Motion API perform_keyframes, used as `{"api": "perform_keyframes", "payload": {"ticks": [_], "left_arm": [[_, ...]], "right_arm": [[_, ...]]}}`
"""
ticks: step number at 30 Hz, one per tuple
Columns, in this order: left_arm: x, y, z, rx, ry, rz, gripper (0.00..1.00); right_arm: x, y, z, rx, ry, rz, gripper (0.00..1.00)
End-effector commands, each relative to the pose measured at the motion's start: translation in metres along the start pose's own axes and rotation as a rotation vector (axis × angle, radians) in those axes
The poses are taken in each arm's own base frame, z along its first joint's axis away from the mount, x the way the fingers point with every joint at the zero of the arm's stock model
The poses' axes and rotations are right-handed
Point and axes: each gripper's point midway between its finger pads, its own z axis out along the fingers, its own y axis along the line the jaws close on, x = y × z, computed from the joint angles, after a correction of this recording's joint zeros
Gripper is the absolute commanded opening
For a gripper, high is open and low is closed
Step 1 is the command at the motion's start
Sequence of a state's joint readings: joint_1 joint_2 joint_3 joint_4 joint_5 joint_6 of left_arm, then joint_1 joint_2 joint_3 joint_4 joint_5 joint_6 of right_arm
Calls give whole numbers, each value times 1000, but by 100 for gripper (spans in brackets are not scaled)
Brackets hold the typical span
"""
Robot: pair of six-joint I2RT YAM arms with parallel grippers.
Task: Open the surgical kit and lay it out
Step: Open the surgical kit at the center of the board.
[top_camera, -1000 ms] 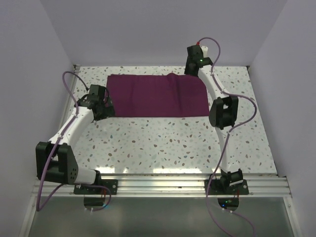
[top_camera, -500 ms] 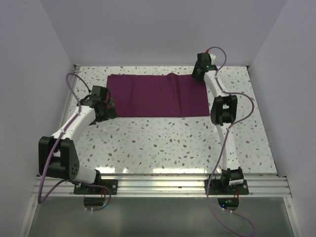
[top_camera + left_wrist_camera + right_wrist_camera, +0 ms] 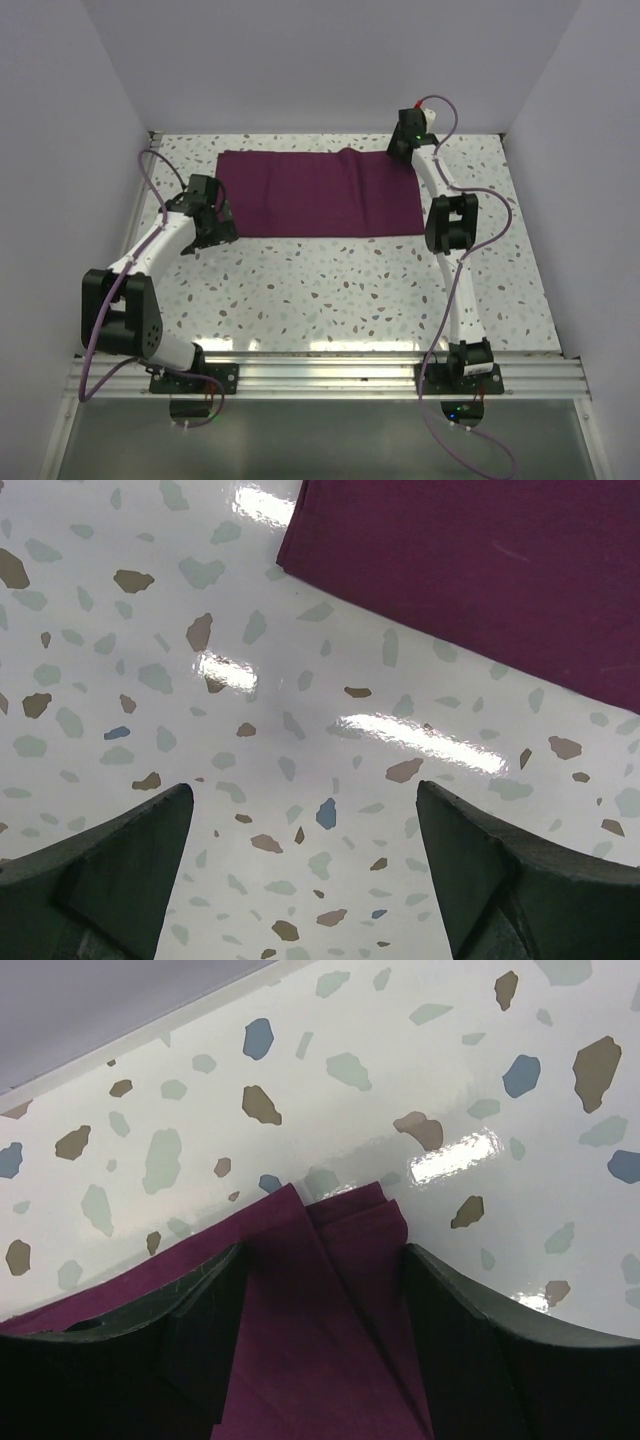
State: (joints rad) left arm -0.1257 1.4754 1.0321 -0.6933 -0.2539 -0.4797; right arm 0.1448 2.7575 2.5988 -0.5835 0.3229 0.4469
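Overhead, the dark maroon cloth wrap [image 3: 318,193] is lying folded flat across the far middle of the speckled table [image 3: 330,290]. The left gripper [image 3: 305,810] is hovering with its fingers spread wide over bare tabletop, just beside the wrap's near left corner and holding nothing. The right gripper [image 3: 322,1260] is sitting low at the wrap's far right corner, its fingers parted on either side of the layered folds, not pinching them.

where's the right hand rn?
Top view: right hand sits at the far right corner of the maroon cloth wrap, open and straddling that corner.
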Motion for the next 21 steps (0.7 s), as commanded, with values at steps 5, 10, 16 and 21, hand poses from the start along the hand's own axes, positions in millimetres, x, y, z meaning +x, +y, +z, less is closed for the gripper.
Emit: {"api": "perform_keyframes", "payload": {"ticks": [5,10,16,21], "left_arm": [[-13,-10,-2,22,-31,-14,96],[-14,-10,-3,20,-37,-14,96],[-11,-10,-1,22,-35,-12,96],[-12,-7,-3,15,-41,-7,96]], "right_arm": [[-57,5,-23,9,-159,34,69],[-86,10,-43,-2,-235,45,70],[-83,25,-43,-57,-225,59,71],[-63,37,-37,-85,-185,43,70]]}}
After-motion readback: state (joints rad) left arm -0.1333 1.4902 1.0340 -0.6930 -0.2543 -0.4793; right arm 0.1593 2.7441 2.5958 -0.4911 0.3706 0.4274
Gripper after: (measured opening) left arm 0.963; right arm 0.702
